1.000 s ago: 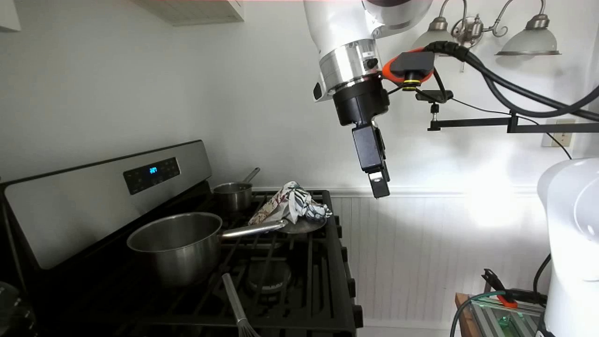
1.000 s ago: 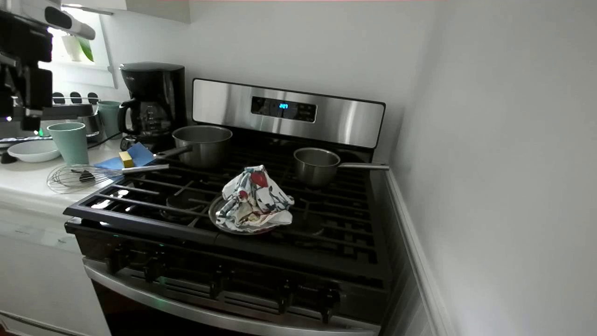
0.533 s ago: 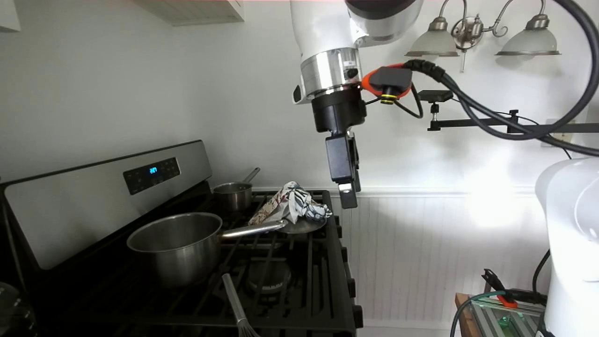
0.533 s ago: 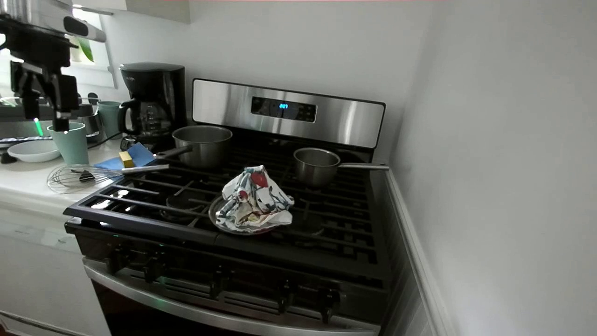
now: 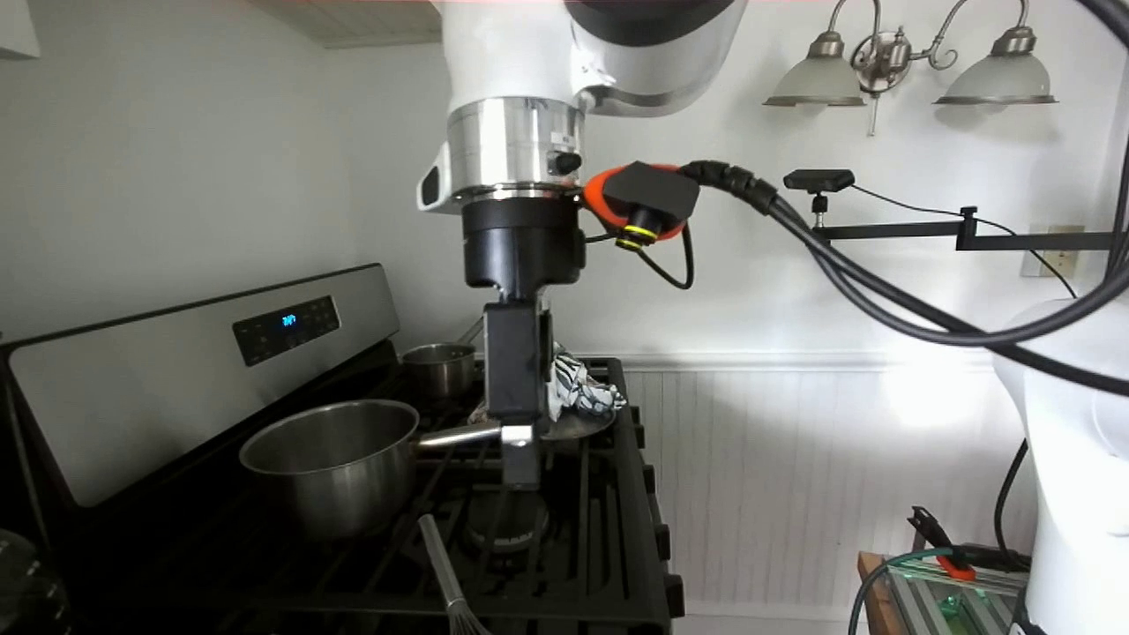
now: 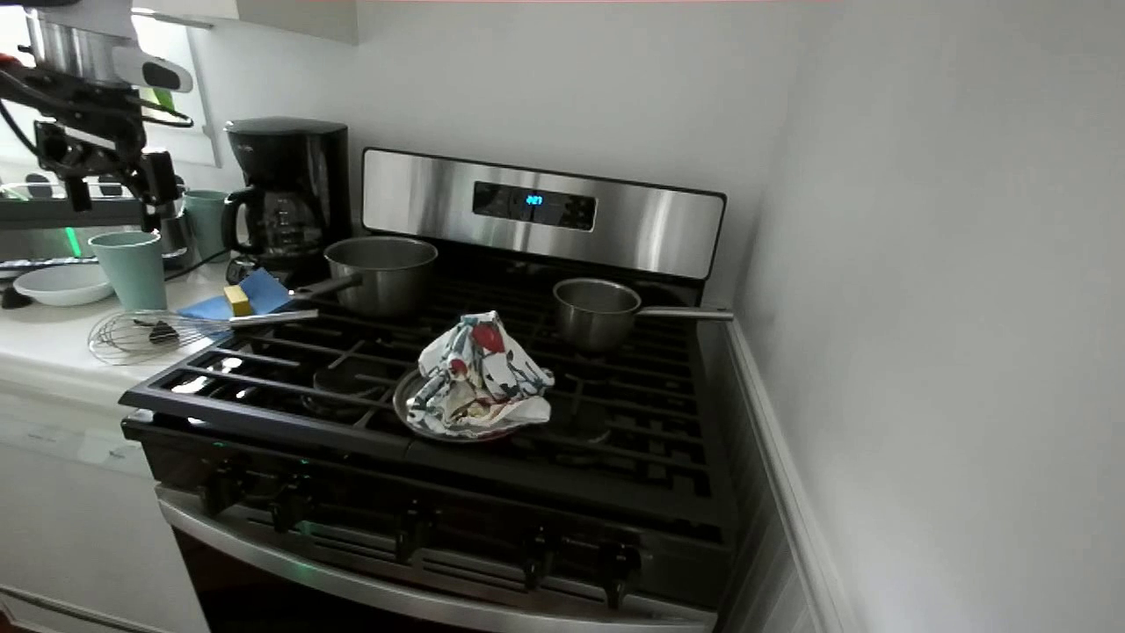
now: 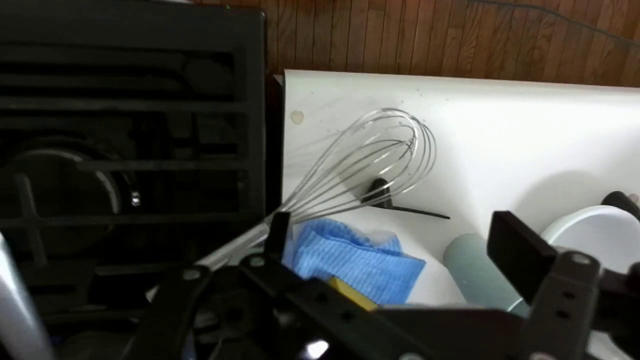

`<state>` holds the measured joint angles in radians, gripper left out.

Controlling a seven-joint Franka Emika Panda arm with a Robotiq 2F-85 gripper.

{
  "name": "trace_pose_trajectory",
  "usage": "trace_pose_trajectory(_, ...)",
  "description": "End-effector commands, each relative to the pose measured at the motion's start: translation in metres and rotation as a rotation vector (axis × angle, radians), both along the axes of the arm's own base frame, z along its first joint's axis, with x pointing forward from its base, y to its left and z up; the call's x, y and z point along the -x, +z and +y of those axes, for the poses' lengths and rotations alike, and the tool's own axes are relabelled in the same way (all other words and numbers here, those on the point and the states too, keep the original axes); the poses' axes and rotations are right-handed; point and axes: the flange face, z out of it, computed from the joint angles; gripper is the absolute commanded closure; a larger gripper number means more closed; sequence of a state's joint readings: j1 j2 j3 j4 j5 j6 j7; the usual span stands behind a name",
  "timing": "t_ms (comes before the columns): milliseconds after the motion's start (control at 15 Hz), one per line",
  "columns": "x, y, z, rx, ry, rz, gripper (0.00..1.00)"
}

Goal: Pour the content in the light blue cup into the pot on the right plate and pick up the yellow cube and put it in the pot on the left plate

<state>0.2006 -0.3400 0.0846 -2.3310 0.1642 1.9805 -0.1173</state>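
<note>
My gripper [image 6: 115, 204] hangs above the counter, fingers wide apart and nothing between them; in the wrist view, one of the fingers [image 7: 520, 255] overlaps the light blue cup [image 7: 475, 272]. That pale blue-green tumbler [image 6: 132, 277] stands upright on the counter; its contents cannot be seen. The yellow cube [image 6: 237, 301] rests on a blue cloth beside the stove, partly covered by gripper linkage in the wrist view. On the stove's left sits the large steel pot [image 6: 387, 286], its handle towards the counter. A smaller steel pot [image 6: 596, 323] occupies the right side, handle facing the wall.
A whisk [image 7: 375, 155] lies across the counter edge, handle over the grates. A patterned towel [image 6: 483, 374] covers a pan at the stove front. Beside the cup are a white bowl [image 6: 66, 284], a similar tumbler [image 6: 206, 224] and a coffee maker [image 6: 290, 193].
My gripper has swung from tilted to upright, staying open. In an exterior view it has come left, lower and larger, now overlapping the large pot's handle. The objects have stayed put.
</note>
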Motion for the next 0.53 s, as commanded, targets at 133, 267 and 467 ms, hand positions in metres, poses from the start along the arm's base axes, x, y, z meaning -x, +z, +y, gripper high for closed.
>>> trace_pose_trajectory(133,-0.052,-0.023,0.071,-0.018,0.172,0.013,0.00)
trace_pose_trajectory(267,-0.035,-0.022,0.057,-0.004,0.128,0.007,0.00)
trace_pose_trajectory(467,-0.036,-0.023,0.053,-0.003,0.120,0.010,0.00)
